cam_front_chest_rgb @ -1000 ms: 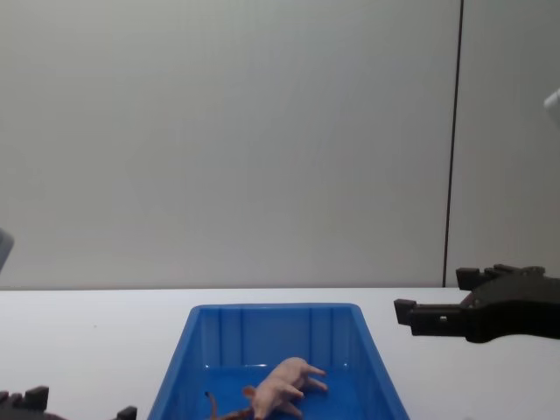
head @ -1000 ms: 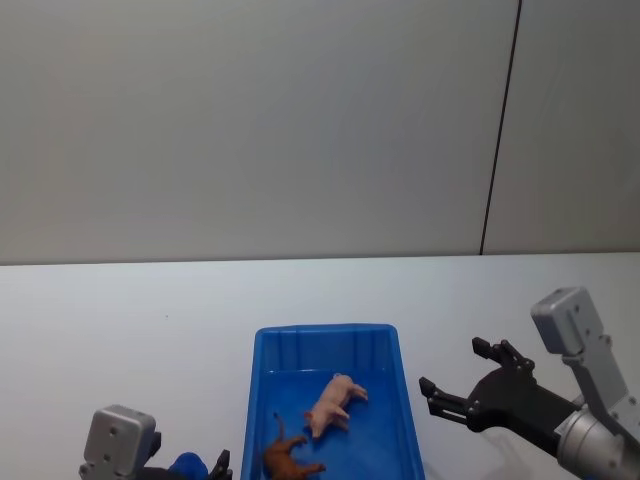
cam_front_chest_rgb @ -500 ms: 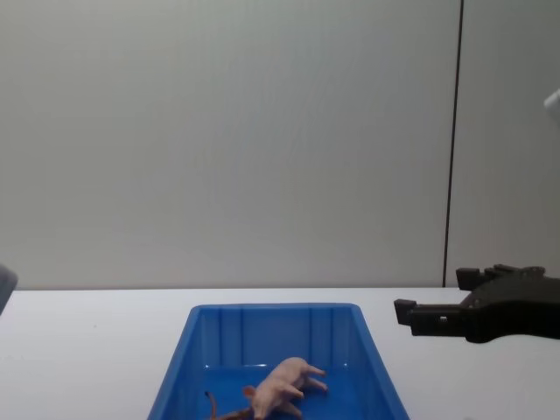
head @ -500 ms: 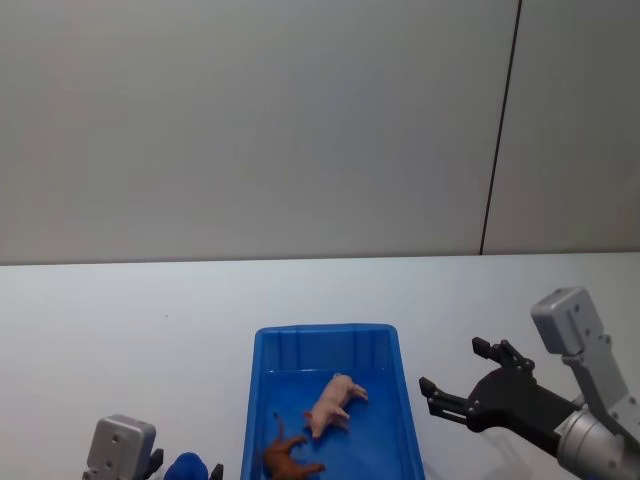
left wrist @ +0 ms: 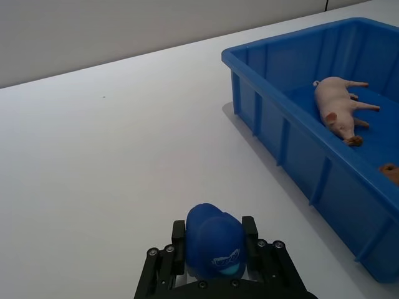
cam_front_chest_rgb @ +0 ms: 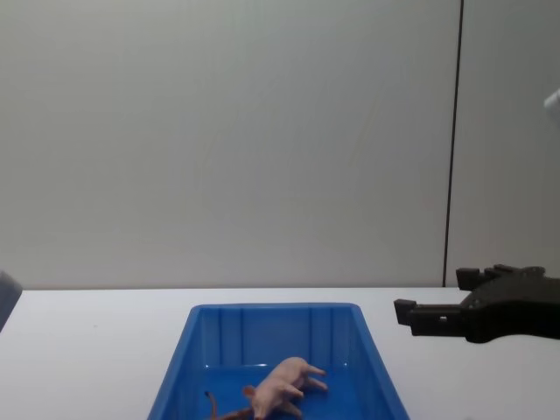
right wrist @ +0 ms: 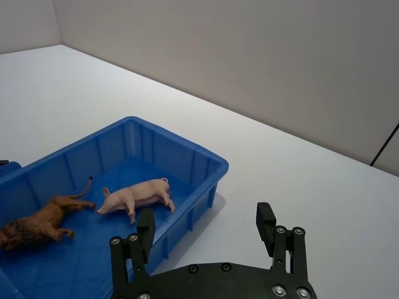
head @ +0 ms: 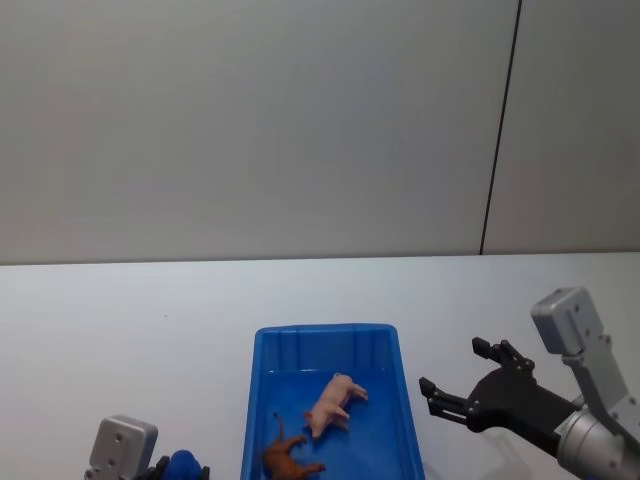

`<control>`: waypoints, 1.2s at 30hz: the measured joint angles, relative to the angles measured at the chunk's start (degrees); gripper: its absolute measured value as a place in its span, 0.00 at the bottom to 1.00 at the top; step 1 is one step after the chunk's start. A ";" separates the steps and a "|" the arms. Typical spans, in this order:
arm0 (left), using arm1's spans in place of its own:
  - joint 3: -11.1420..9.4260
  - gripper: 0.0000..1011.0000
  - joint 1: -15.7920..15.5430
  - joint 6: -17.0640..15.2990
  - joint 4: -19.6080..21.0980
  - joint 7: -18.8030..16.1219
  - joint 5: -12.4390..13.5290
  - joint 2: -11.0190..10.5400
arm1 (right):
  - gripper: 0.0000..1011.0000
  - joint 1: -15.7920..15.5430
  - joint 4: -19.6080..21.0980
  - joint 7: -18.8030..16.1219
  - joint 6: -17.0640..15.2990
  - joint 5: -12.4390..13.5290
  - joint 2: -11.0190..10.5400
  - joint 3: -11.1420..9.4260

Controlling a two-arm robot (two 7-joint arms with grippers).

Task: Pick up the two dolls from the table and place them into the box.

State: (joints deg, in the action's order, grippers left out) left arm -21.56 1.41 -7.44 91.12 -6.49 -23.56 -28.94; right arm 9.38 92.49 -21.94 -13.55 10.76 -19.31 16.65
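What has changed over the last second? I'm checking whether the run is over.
The left claw has come down to the table, dropping lower in the head view. The right claw is unmoved, open beside the box; the pig and lion lie unmoved inside.

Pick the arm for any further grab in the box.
Right, probably: the right gripper hangs open and empty beside the box. The left gripper is shut on a blue object. Pig and lion already lie inside.

Lab, white table (head: 120, 310) (bare grey wall (head: 250, 120))
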 joint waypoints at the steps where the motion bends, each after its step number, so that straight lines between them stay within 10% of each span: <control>1: 0.05 0.54 -0.04 -0.02 0.03 0.06 0.18 0.00 | 0.99 0.00 0.00 0.00 0.00 0.00 0.00 0.00; 32: 0.68 0.34 -8.75 8.09 1.60 8.24 11.78 5.15 | 0.99 0.00 0.00 0.00 0.00 0.00 0.00 0.00; 36: 0.34 0.44 -10.71 9.36 0.42 10.94 12.90 6.70 | 0.99 0.00 0.00 0.00 0.00 0.00 0.00 0.00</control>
State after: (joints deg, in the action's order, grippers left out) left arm -21.22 -9.30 1.92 91.53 4.45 -10.65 -22.24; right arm 9.38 92.49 -21.94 -13.55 10.76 -19.31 16.65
